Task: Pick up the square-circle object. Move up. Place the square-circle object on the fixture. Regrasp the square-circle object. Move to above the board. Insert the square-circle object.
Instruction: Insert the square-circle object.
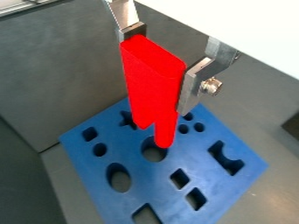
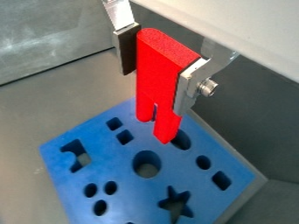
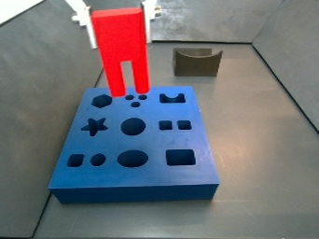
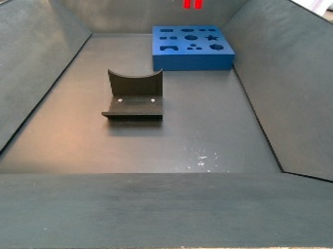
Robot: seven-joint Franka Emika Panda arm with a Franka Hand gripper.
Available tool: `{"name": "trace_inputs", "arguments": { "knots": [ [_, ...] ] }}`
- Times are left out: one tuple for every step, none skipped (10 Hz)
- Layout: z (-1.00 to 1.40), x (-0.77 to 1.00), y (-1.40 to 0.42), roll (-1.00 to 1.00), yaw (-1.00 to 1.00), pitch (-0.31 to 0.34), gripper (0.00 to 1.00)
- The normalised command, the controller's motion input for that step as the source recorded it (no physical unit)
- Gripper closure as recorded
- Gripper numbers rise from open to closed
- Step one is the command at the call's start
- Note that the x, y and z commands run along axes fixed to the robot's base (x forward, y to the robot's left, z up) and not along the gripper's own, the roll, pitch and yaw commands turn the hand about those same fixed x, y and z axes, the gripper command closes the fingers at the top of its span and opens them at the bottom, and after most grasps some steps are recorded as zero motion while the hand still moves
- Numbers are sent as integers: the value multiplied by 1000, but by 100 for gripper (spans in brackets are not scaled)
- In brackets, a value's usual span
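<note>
The square-circle object (image 3: 122, 49) hangs prongs-down above the middle of the board (image 3: 140, 177), clamped at its upper body between the closed fingers of the hand (image 1: 165, 67). To insert: centre each prong over its matching small cut-out, keep the piece vertical, and descend slowly. The fixture (image 3: 197, 62) stands unoccupied on the surface. No legible markings or labels appear.

The pincer (image 1: 163, 61) hangs pointing downward, its two silver fingers (image 1: 122, 17) clamped on a red piece (image 1: 149, 87).
</note>
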Motion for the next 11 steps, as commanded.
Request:
{"name": "trace_inputs", "arguments": {
  "knots": [
    [-283, -286, -363, 73, 277, -43, 100],
    [-260, -226, -254, 61, 246, -60, 100],
    [-289, -251, -226, 49, 234, -64, 100],
    [-146, -180, -160, 27, 266, -44, 100],
    [-203, -186, -174, 40, 266, -50, 100],
    [-166, -206, -163, 14, 223, -53, 100],
    [-166, 0, -126, 0, 63, -13, 100],
    [-266, -217, -206, 11, 0, -66, 100],
    [-226, -234, -160, 9, 0, -81, 100],
    [-243, -180, -151, 4, 0, -66, 100],
    [-211, -217, -123, 4, 0, -67, 100]
  ]
}}
